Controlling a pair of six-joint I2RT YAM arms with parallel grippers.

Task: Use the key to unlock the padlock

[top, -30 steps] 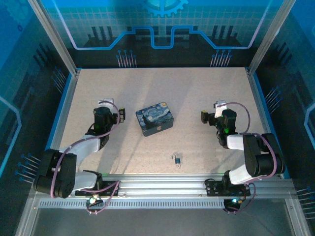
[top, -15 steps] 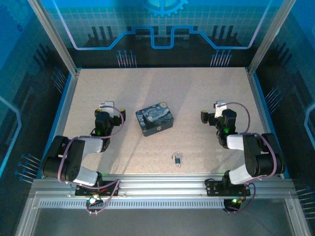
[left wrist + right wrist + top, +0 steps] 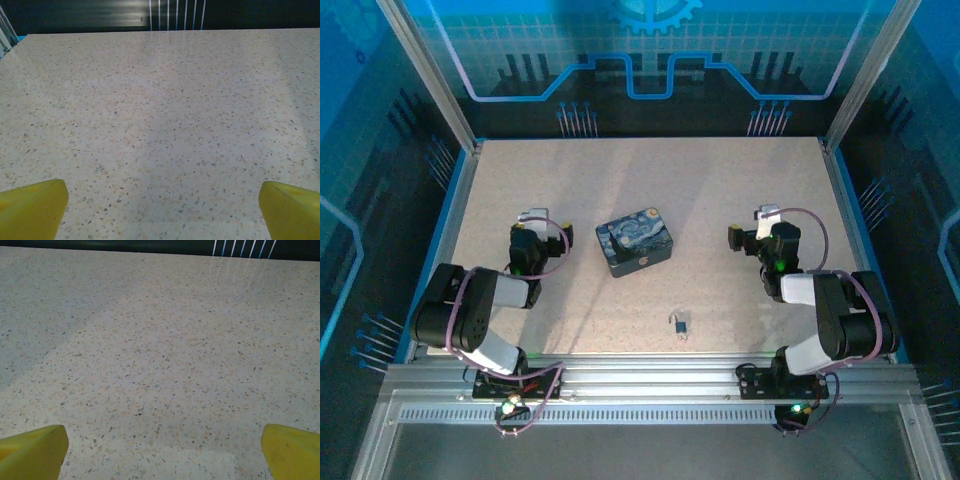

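Note:
The tiny silvery padlock (image 3: 677, 323) lies on the speckled table near the front, right of centre. A small grey bit touches its near side; I cannot tell whether that is the key. My left gripper (image 3: 531, 224) rests at the table's left, well away from the padlock. Seen from the left wrist, that gripper (image 3: 162, 212) is open, its yellow fingertips (image 3: 32, 207) far apart over bare table. My right gripper (image 3: 752, 229) sits at the right, also clear of the padlock. From the right wrist, this gripper (image 3: 164, 452) is open with nothing between its fingertips (image 3: 290, 450).
A blue-and-yellow painted tin box (image 3: 634, 241) stands mid-table between the two grippers, beyond the padlock. Blue rails (image 3: 450, 215) edge the table's sides, and a slotted aluminium beam (image 3: 640, 370) carrying the arm bases runs along the front.
My left arm has swung its elbow inward, and its gripper has shifted slightly left. The right arm, padlock and tin box have not moved.

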